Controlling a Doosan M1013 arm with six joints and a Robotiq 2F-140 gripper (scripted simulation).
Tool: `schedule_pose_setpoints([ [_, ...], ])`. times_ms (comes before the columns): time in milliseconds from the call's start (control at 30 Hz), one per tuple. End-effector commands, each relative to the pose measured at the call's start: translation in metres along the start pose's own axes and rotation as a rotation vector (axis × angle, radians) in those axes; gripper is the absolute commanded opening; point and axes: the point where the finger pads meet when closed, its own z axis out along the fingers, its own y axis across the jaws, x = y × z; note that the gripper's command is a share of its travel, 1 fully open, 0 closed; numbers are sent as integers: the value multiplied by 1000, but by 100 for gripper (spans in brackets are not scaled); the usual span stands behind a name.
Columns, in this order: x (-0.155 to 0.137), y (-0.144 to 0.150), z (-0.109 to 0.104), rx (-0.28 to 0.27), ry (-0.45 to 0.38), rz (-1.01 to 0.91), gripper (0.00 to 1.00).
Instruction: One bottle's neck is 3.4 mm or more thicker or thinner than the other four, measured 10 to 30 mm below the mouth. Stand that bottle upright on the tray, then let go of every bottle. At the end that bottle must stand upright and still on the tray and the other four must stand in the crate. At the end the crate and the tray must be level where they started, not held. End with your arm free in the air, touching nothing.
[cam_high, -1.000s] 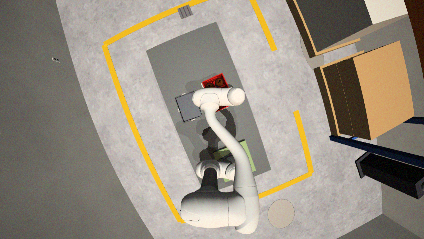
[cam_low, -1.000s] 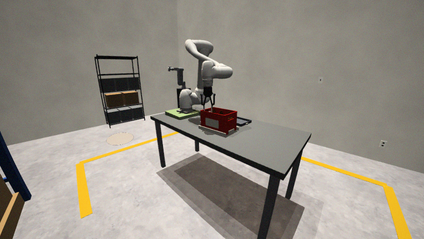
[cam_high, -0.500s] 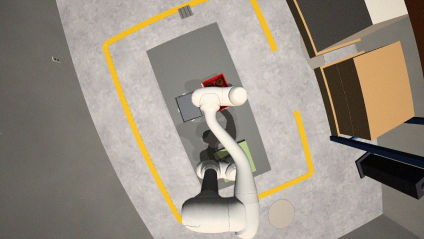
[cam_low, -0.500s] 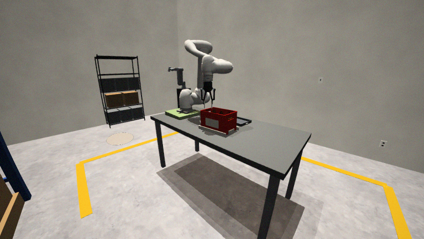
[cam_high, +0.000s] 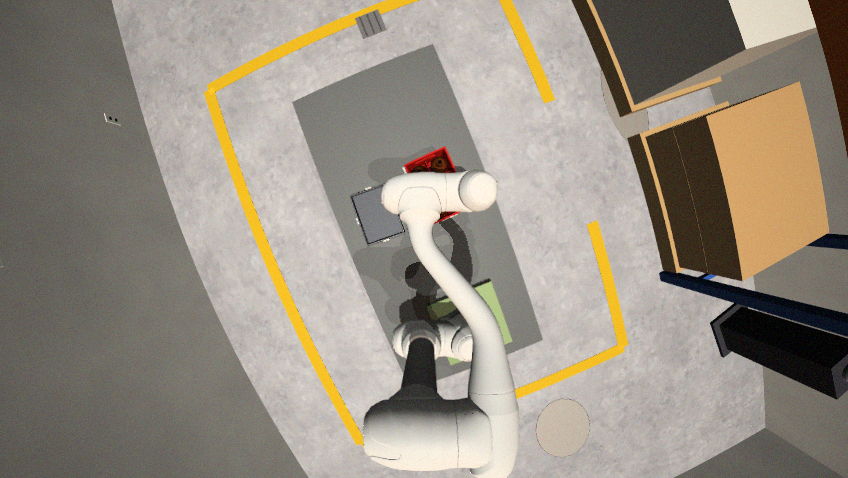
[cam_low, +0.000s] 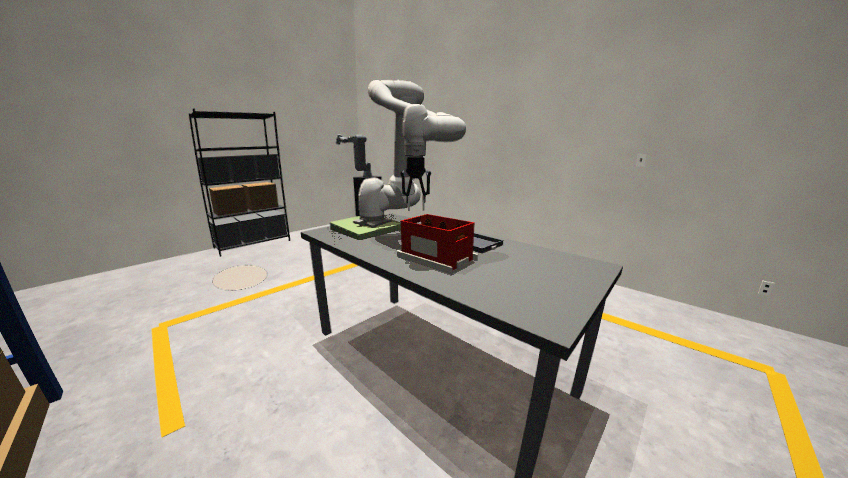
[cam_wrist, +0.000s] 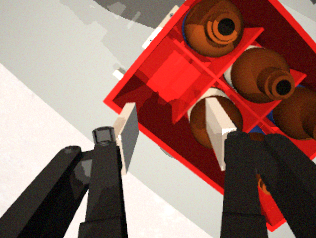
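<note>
The end effector (cam_low: 416, 206) points down, fingers apart, nothing between them, above the surface (cam_low: 522, 285). Below it and nearest stands a red crate (cam_low: 437, 242), bottle tops (cam_low: 442, 224) just visible inside. A dark-rimmed tray (cam_low: 488, 242) lies lower, beyond the crate. Behind the end effector, the arm (cam_low: 372, 198) stands on a green base (cam_low: 360, 232).

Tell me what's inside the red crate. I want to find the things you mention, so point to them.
Brown bottles (cam_wrist: 200, 37) stand in the red crate (cam_low: 436, 243) (cam_wrist: 120, 90); one compartment shows none. The gripper (cam_low: 416, 207) (cam_wrist: 171, 115) covers part of it, so I can't confirm the count.
</note>
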Motion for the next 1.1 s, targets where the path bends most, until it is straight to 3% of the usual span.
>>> schedule_pose_setpoints([
  [0, 1, -2, -6, -1, 0, -1, 38],
  [400, 1, -2, -6, -1, 0, -1, 38],
  [433, 1, -2, -6, -1, 0, -1, 0],
  [1067, 1, -2, -6, -1, 0, -1, 0],
])
